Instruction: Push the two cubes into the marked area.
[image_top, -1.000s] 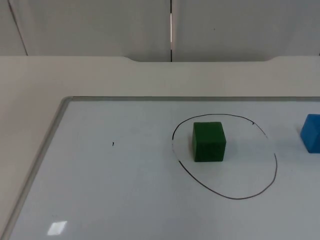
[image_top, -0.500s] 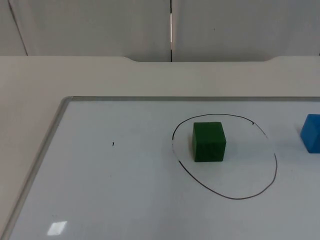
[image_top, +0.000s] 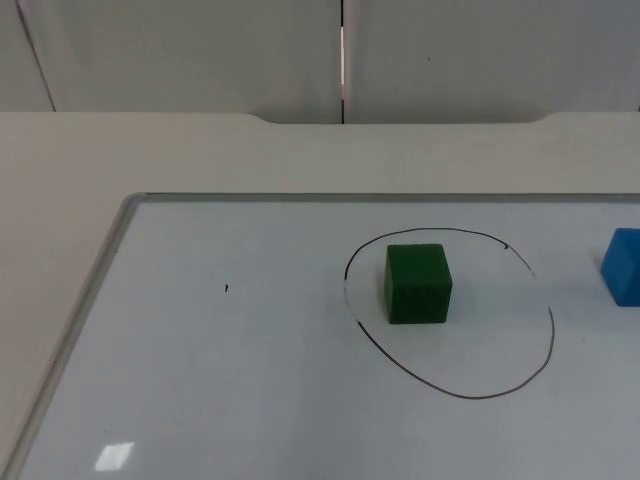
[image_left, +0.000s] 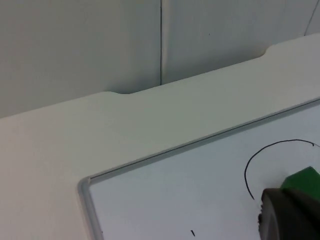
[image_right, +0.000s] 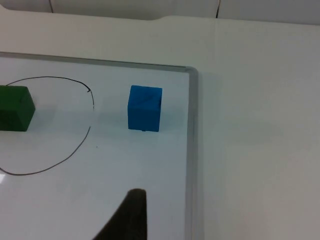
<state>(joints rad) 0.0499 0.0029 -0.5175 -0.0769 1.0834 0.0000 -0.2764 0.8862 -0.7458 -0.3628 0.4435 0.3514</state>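
Observation:
A green cube (image_top: 418, 283) sits inside the hand-drawn black oval (image_top: 552, 340) on the whiteboard, close to its far left edge. A blue cube (image_top: 624, 265) stands outside the oval, to its right. In the right wrist view the blue cube (image_right: 145, 108) lies between the oval line (image_right: 90, 132) and the board's frame, well ahead of my right gripper (image_right: 131, 215). The green cube (image_right: 15, 114) appears there too. In the left wrist view my left gripper (image_left: 292, 215) partly covers the green cube (image_left: 302, 178). Both arms hang back from the cubes.
The whiteboard's grey frame (image_top: 110, 255) runs along the left and far sides, and its right side (image_right: 191, 150) lies just beyond the blue cube. A tiny black mark (image_top: 226, 289) dots the board. The grey partition wall (image_top: 200, 50) closes the table behind.

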